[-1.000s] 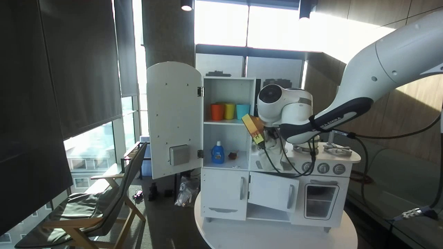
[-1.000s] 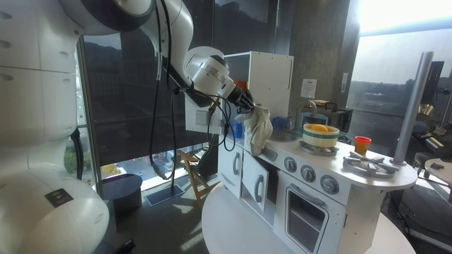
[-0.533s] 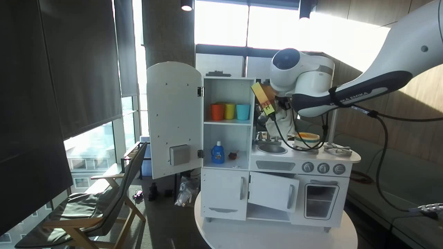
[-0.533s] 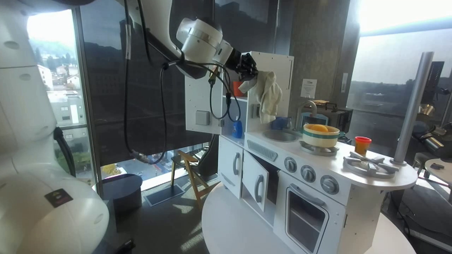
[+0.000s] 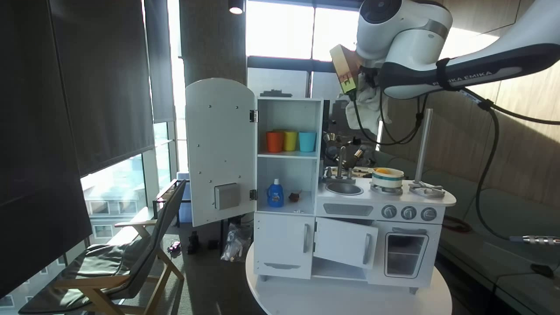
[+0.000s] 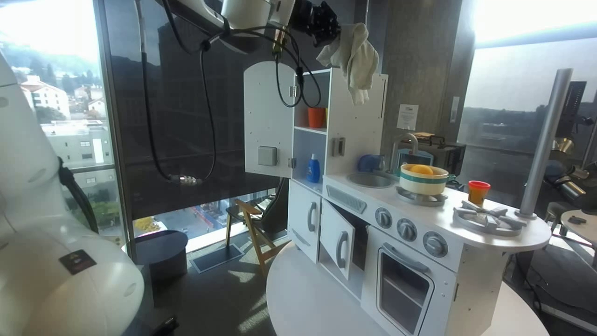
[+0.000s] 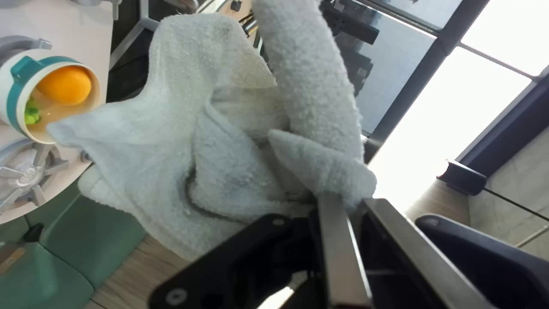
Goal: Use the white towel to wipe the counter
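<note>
Clamped on the fuzzy white towel (image 7: 231, 159) with flat metal fingers (image 7: 343, 253) of the gripper (image 7: 352, 201); hanging crumpled, well apart from the smooth counter (image 6: 438, 215); tapering, in the wrist view, to a soft corner before the round, teal-banded pot (image 7: 12, 98).

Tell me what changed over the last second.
The tool rose, lifting the towel from low by the front of the counter to well above it, drifting slightly toward the right of the picture in both exterior views. The sink, mostly hidden earlier in an exterior view, now shows. Nothing grabbed or released: the tool still holds the towel. Unchanged: pot, cups, bottle.
</note>
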### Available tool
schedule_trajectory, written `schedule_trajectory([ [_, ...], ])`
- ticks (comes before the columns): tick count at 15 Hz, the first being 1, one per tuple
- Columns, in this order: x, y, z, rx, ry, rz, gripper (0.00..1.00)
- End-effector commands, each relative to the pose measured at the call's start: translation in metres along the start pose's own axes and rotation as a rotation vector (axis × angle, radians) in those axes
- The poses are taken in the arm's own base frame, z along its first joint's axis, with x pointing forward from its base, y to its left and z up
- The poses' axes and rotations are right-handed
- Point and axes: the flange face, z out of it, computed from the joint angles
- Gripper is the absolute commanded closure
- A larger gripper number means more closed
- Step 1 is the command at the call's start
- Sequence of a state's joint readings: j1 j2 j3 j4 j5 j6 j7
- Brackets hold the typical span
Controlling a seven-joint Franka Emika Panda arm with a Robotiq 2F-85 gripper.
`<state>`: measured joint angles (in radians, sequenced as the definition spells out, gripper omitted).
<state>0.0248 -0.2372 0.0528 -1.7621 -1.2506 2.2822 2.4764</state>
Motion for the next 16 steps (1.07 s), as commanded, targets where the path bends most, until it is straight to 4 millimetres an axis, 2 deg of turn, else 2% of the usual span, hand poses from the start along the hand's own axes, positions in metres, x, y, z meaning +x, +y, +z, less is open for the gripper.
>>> schedule_trajectory([
  [1,-0.005,-0.059,-0.028,0.093,0.025,0.049,0.93],
  [3,-0.020,-0.081,-0.041,0.138,0.007,0.054,0.94],
  [7,-0.071,-0.112,-0.059,0.216,-0.030,0.029,0.93],
  [9,-0.103,-0.118,-0.058,0.238,-0.052,-0.002,0.93],
  [13,-0.163,-0.117,-0.044,0.245,-0.102,-0.072,0.94],
  [16,-0.191,-0.113,-0.025,0.230,-0.111,-0.115,0.92],
])
